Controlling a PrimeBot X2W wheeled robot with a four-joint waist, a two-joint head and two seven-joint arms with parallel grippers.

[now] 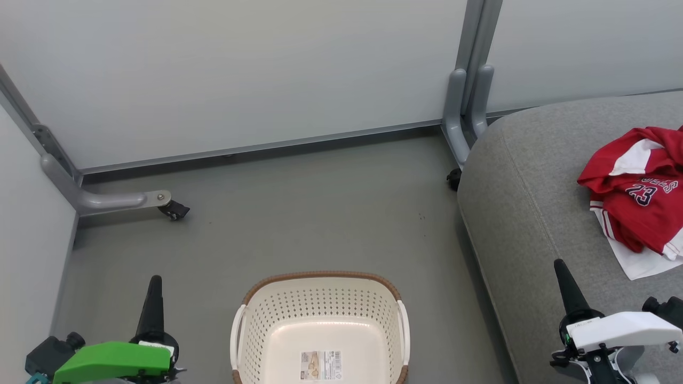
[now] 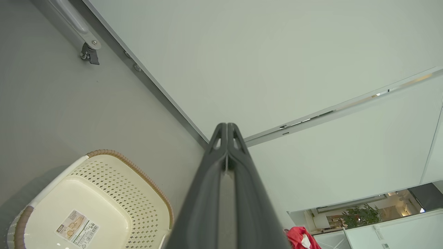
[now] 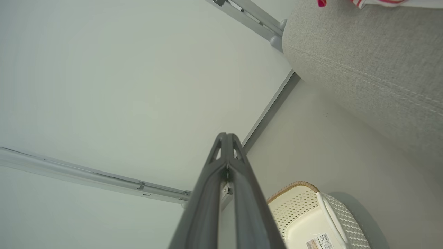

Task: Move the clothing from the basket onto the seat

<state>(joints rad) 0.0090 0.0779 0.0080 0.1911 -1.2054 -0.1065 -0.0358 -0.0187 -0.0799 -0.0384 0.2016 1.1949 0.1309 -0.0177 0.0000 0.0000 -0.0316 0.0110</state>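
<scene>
Seat (image 1: 533,213) is seen at right, with the clothing (image 1: 637,197) heaped on top, well clear of its rounded edge. Basket (image 1: 320,301) is seen empty on the floor. Left gripper (image 1: 155,282) and right gripper (image 1: 560,266) are pressed closed, nothing gripped. Risk judged small: the loose white hem could be snagged and dragged off if the right arm is swung across.
</scene>
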